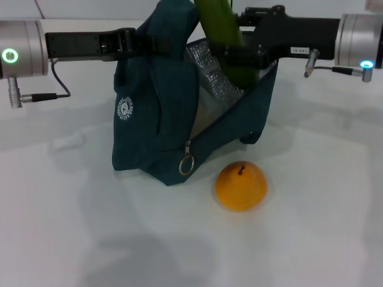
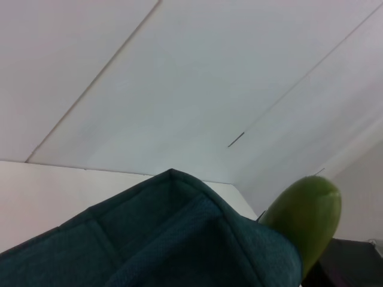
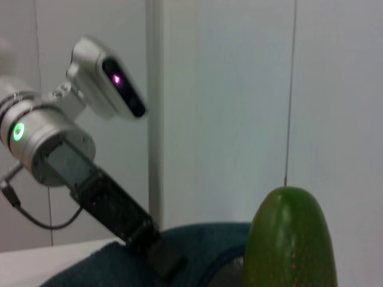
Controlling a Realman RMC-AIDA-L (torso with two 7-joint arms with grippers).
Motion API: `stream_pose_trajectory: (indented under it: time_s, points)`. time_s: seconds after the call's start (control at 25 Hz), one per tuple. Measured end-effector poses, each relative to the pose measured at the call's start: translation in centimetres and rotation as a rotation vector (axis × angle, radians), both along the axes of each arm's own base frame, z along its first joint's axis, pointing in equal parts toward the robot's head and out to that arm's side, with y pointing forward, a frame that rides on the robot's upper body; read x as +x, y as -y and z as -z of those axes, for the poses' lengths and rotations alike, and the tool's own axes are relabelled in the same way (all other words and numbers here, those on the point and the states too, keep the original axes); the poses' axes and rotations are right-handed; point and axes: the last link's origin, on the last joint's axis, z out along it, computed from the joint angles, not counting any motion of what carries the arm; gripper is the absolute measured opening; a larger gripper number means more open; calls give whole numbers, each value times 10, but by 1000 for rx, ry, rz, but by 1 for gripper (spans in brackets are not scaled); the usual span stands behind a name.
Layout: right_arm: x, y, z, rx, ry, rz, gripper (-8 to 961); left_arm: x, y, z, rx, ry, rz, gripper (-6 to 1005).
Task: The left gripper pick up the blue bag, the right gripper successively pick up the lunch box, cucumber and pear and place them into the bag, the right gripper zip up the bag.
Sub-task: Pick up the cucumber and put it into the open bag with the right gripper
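On the white surface (image 1: 72,239), centre of the head view: blue bag (image 1: 155,113), upright, mouth open, silver lining showing, zipper ring hanging at its front.

Left end effector (image 1: 140,43): at the bag's upper edge, clamped on the fabric and holding the mouth up; the grip point itself is partly masked by cloth.

Right end effector (image 1: 236,51): above the open mouth, closed on the cucumber (image 1: 224,36), which stands nearly upright with its lower end already inside the opening.

Pear (image 1: 240,186): on the surface just in front of the bag, apart from it, untouched.

Lunch box: not visible; presumably inside the bag, though the pictures cannot confirm it.

Step in hand, as judged: lowering the cucumber into the bag. Handling note: tilt it to lie along the bag's length before release, keep it off the lining edge, and keep the left hold taut so the mouth does not sag shut.

View differences: only the head view shows the pear and the zipper ring. The left wrist view gives the bag's top edge beside the cucumber tip. The right wrist view also shows the left arm's green ring light from the opposite side.
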Motion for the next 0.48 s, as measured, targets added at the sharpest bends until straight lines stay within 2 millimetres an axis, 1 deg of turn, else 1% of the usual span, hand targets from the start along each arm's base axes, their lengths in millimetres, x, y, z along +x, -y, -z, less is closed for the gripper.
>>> stream_pose_trajectory:
  time_s: [0.2, 0.44, 0.48]
  points:
    - [2, -4, 2, 6, 27, 26, 659, 0, 0, 0, 2, -1, -1, 92]
    - [-3, -4, 3, -19, 54, 25, 668, -1, 0, -1, 3, -2, -5, 93]
    - [-3, -4, 3, -22, 62, 22, 703, -1, 0, -1, 3, -1, -5, 93]
